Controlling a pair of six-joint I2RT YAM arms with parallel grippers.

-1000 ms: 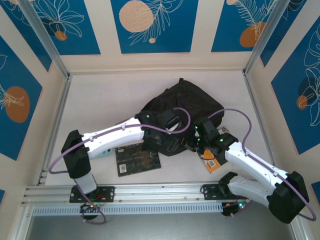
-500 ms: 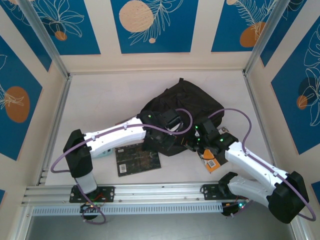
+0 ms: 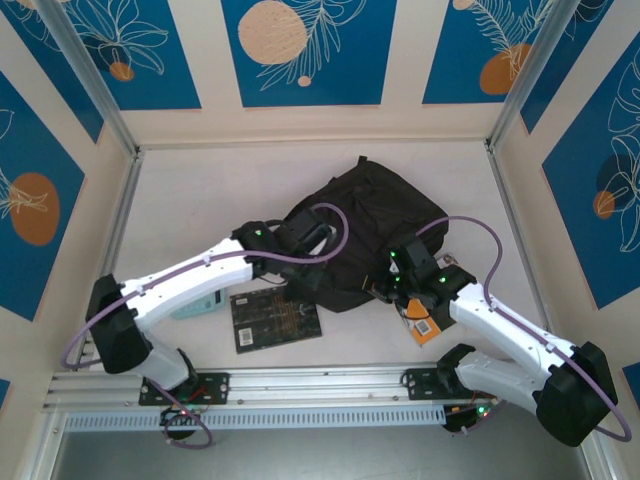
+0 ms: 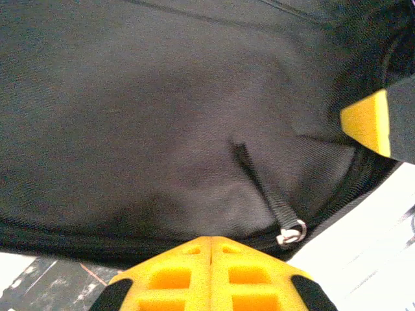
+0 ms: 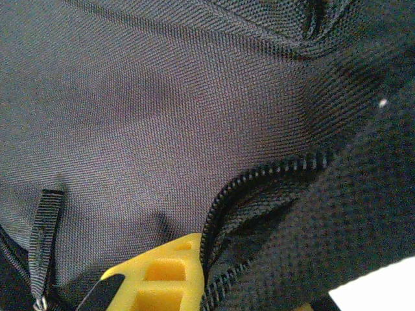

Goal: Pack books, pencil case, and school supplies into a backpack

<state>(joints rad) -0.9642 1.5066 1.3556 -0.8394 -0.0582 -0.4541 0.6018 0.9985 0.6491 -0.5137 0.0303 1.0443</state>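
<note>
The black backpack (image 3: 372,215) lies at the table's middle-back. My left gripper (image 3: 312,272) is shut with nothing between its yellow fingers (image 4: 175,272), its tips (image 4: 211,240) at the backpack's near zip edge beside a zip pull (image 4: 292,231). My right gripper (image 3: 388,288) is shut on the backpack's open zip edge (image 5: 259,188); one yellow finger (image 5: 165,272) shows, and fabric hides the other. A black book with gold patterning (image 3: 275,318) lies in front of the backpack. An orange book (image 3: 425,322) pokes out under the right arm. A pale teal flat piece (image 3: 195,308) lies under the left arm.
A metal rail (image 3: 320,385) runs along the near edge, and side walls with metal posts (image 3: 115,250) close in the table. Bare table (image 3: 200,200) stretches left of and behind the backpack.
My left gripper has closed and drawn back to the left, off the top of the backpack to its near edge, and its whole arm has swung left. The right arm has not moved.
</note>
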